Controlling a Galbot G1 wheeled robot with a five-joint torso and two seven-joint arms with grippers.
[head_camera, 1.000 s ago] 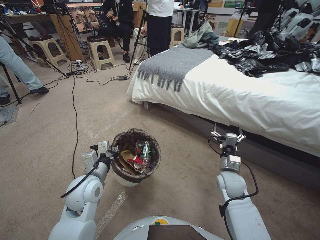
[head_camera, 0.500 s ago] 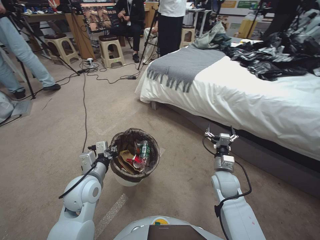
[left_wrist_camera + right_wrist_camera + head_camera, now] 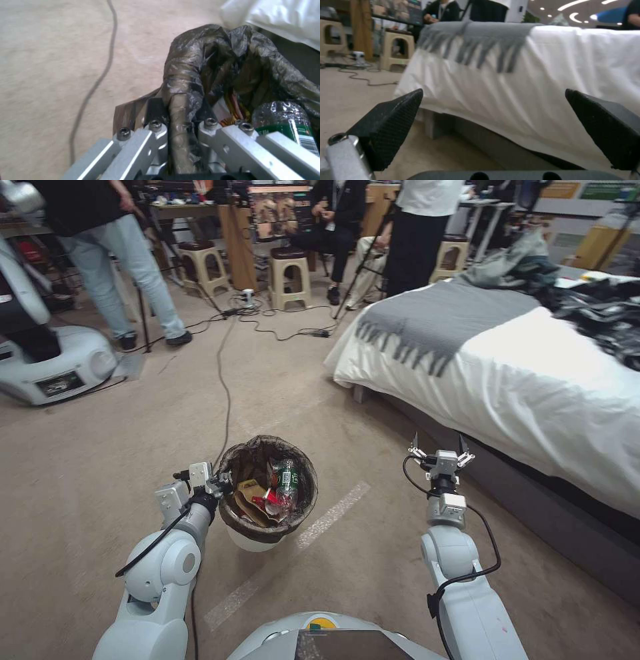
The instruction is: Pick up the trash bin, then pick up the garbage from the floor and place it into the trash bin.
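Note:
The trash bin [image 3: 257, 540], small, white and lined with a dark bag, hangs above the carpet in front of me. My left gripper [image 3: 223, 483] is shut on its lined rim [image 3: 181, 100] at the bin's left side. Inside lies the garbage [image 3: 270, 500]: a tan paper bag, red-and-white wrappers and a clear green-labelled bottle [image 3: 288, 125]. My right gripper [image 3: 437, 447] is held out low beside the bed, open, with nothing between its black fingertips [image 3: 391, 122].
A bed [image 3: 533, 380] with white sheet and grey fringed blanket [image 3: 433, 317] runs along my right. A black cable [image 3: 223, 373] crosses the carpet ahead. Another robot's white base [image 3: 53, 363] stands far left. Stools, tripods and people stand at the back.
The whole head view has swung: the bed has slid right and the room's left side with a white robot base has come into view. Both arms hold the same pose, bin still gripped.

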